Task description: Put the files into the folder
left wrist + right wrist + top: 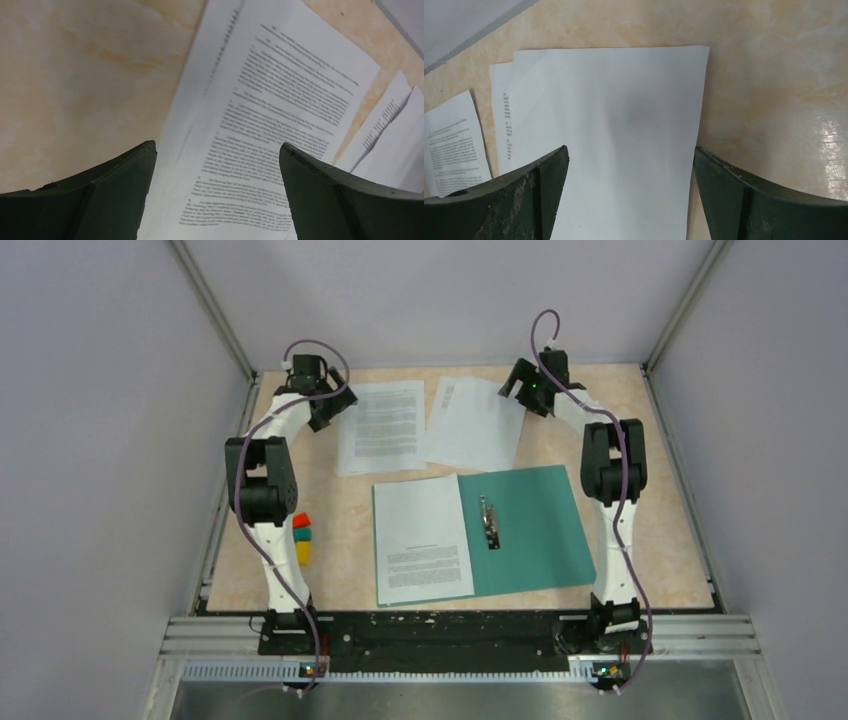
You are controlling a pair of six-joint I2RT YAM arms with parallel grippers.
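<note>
The teal-green folder (530, 530) lies open near the middle front, with its metal fastener (489, 523) along the spine and a printed sheet (422, 540) on its left half. Two more files lie behind it: a printed sheet (382, 426) at the back left and a blank-backed sheet (472, 423) on top of another at the back middle. My left gripper (322, 408) is open over the left edge of the printed sheet (280, 115). My right gripper (518, 383) is open over the right part of the blank sheet (624, 130).
A small row of red, green and yellow blocks (302, 537) stands by the left arm. Grey walls enclose the table on three sides. The beige tabletop (340, 540) shows to the left of the folder and along its right edge.
</note>
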